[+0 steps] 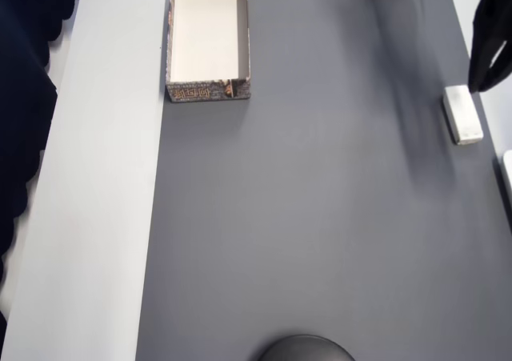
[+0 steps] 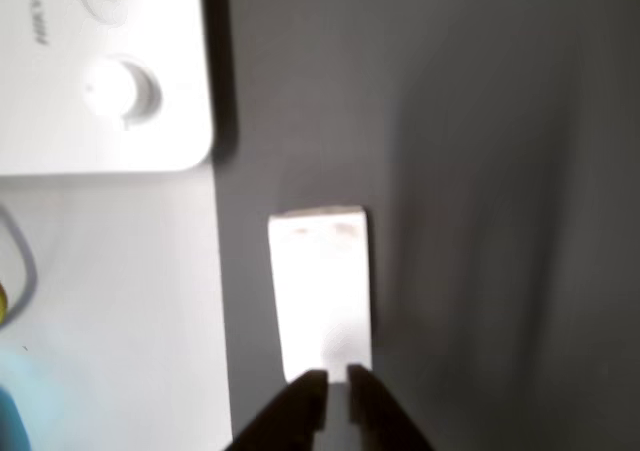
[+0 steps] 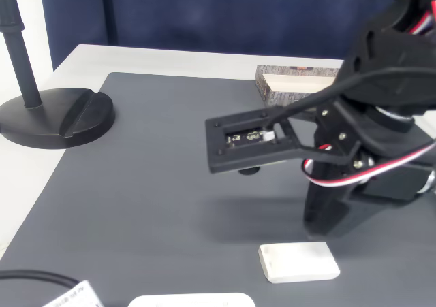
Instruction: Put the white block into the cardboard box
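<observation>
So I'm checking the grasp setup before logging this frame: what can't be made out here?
- The hand: wrist view cuts it off at the bottom edge; contact with the white block is unclear.
- The cardboard box: partly hidden behind the arm in the fixed view.
- Box lettering: too small overhead.

In the overhead view the grey mat [image 1: 304, 217] lies bare between the block [image 1: 463, 114] at three o'clock and the box [image 1: 208, 41] at eleven. A black stand base [image 1: 306, 349] sits at six, and a flat white device [image 2: 105, 71] lies near the block.
</observation>
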